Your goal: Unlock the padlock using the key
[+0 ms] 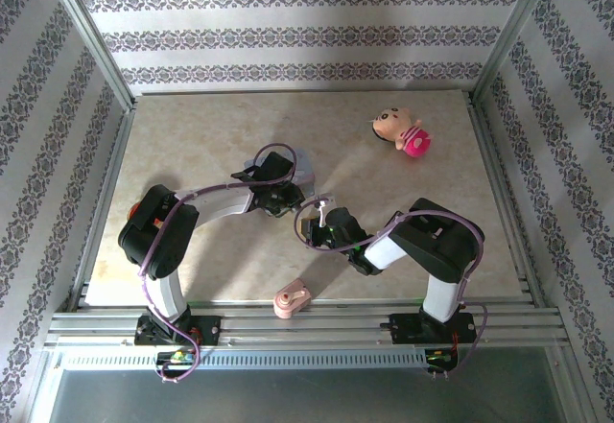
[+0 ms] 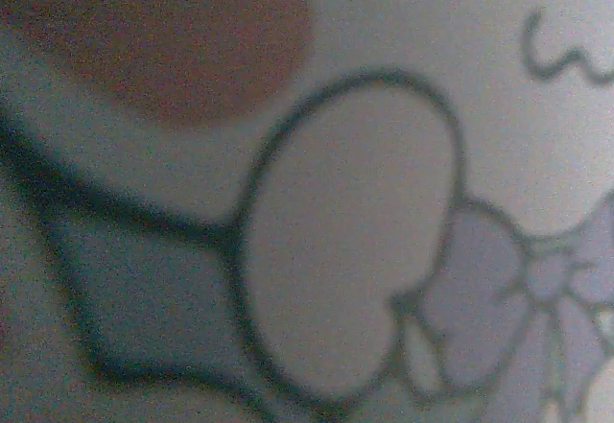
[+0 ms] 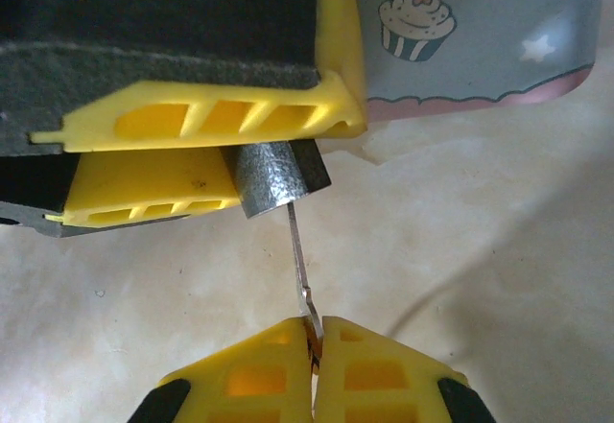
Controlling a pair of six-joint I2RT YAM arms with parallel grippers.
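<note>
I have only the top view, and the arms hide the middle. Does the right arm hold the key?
Observer: Yes. In the right wrist view the right jaws are shut on the key, its blade pointing away from them.
Operator: Where does the tip go?
Observer: It meets the underside of the padlock. How deep it sits I cannot tell.
Operator: What holds the padlock?
Observer: The left jaws grip it between their yellow fingers, close to the tin.
</note>
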